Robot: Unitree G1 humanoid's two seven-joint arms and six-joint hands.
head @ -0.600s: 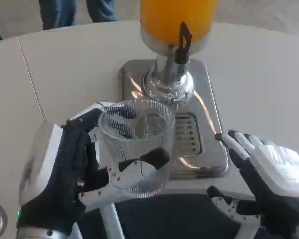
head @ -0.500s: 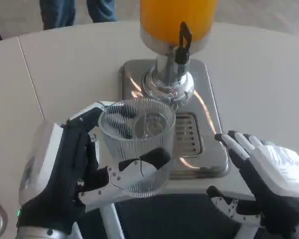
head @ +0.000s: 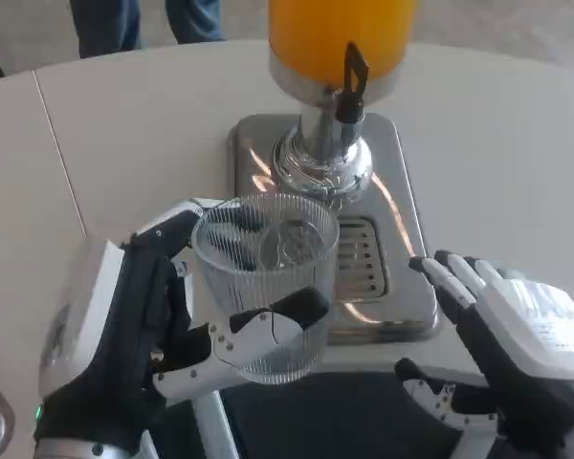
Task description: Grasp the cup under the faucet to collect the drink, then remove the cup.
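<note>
The tall orange-filled drink dispenser [head: 340, 43] stands at the back of the white desk [head: 143, 124], on a shiny steel drip tray [head: 402, 239]. Its black-handled faucet [head: 352, 81] faces forward. In front of the faucet, seemingly just above the tray's near left part, is the ribbed clear plastic cup [head: 263, 282], inside the left hand [head: 139, 335]. The right hand [head: 512, 359] lies right of the tray, apart from the cup.

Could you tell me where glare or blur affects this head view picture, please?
Head view: bright glare streaks across the steel drip tray and the dispenser's chrome base; the clear ribbed cup, held by the left hand, lets the fingers and the tray show through its wall; the right hand looks slightly soft; shadows on the white table are faint.
</note>
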